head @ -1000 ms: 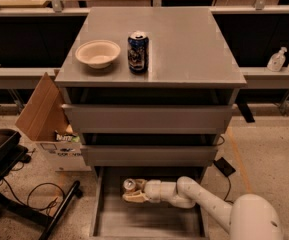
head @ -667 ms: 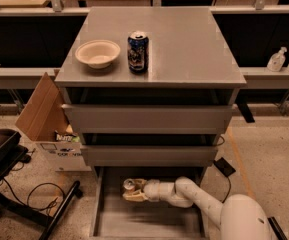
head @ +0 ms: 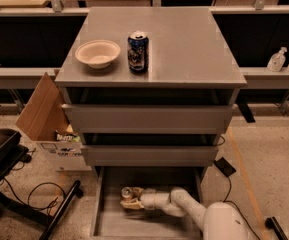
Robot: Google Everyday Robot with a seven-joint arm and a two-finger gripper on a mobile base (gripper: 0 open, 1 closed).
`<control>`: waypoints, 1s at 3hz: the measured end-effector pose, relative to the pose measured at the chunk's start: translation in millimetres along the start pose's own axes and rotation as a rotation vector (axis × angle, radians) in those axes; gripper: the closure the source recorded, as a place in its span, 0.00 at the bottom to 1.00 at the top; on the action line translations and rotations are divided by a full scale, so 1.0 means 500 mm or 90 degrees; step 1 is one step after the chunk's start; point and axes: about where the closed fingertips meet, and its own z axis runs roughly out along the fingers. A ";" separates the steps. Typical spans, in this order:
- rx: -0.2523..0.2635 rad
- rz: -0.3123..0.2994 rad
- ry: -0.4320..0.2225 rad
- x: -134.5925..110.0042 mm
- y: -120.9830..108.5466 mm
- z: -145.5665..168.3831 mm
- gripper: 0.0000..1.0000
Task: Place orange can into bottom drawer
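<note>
Orange can (head: 127, 195) - a small gold-orange metal cylinder with a silver top and pale markings too faint to read - sits tilted just above the flat grey floor of the open bottom drawer (head: 134, 227), towards its left side. The white, rounded tool (head: 133, 202) is clamped around it, reaching in from the right. Up on the smooth grey table (head: 184, 39) stand a dark blue can (head: 138, 52) - label unreadable - and a pale shallow bowl (head: 98, 53) just beside it.
</note>
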 end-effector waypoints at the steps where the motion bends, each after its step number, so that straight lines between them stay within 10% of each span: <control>1: 0.001 0.000 0.000 0.001 -0.001 -0.001 1.00; 3: -0.004 0.002 -0.002 0.000 0.005 0.010 0.51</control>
